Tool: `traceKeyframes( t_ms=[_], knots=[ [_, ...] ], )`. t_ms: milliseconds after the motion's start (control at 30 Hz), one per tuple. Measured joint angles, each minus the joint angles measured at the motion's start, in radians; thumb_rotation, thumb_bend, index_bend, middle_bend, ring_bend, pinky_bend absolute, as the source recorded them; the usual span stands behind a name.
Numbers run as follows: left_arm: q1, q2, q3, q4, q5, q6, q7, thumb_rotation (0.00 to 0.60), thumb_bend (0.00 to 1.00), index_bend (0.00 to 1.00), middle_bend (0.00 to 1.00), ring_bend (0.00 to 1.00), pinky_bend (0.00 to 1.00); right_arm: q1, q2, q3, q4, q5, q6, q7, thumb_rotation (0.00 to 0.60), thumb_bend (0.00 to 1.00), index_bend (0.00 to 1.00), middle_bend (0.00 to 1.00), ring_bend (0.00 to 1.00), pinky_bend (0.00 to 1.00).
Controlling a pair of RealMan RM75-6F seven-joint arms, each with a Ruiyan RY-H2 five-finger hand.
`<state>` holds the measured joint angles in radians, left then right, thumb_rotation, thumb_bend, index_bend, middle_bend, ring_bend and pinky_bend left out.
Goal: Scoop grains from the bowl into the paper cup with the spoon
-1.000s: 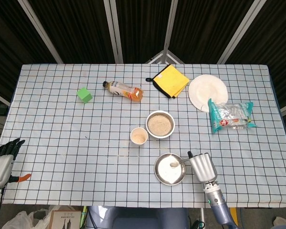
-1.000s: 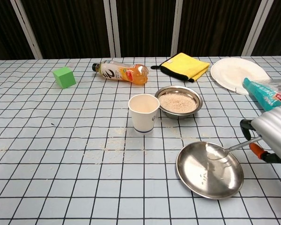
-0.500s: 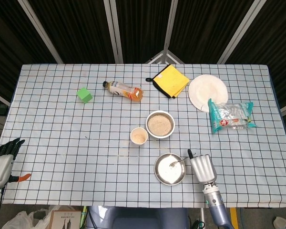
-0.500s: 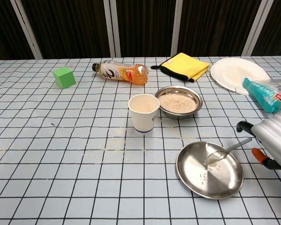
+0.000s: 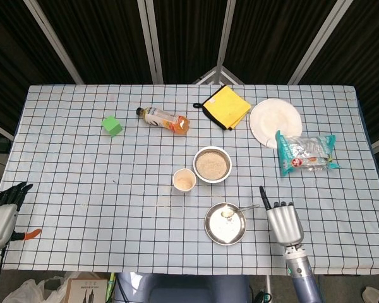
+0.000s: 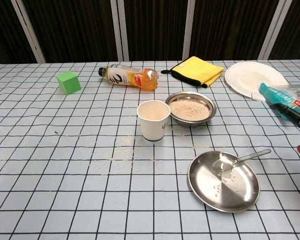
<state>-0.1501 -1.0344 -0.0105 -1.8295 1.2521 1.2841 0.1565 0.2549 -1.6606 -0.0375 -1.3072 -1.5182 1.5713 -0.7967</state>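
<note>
A round shiny metal bowl stands upright near the middle of the checked table, filled nearly to the rim with pale beige grains. Just beside it, on its left in the chest view, a white paper cup stands upright and holds some grains at its bottom. A small metal spoon lies with its scoop facing up and its handle pointing right.

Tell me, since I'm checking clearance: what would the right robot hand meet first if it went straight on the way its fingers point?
Likely nothing soon: the right robot hand points up the table, passing right of the spoon, toward the snack bag, though depth is unclear.
</note>
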Motion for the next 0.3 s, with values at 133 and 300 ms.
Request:
traceKeyframes(
  t_ms=[133,300],
  knots=[
    [0.003,0.000,0.005,0.012,0.041,0.006,-0.030,0.600,0.00,0.00,0.00,0.00,0.00,-0.031,0.086,0.001,-0.078,0.008,0.025,0.062,0.600,0.37,0.00,0.18,0.13,0.32],
    [0.007,-0.002,0.016,0.035,0.104,0.023,-0.050,0.600,0.00,0.00,0.00,0.00,0.00,-0.069,0.208,-0.006,-0.194,0.028,0.043,0.142,0.600,0.28,0.00,0.00,0.00,0.16]
  ],
)
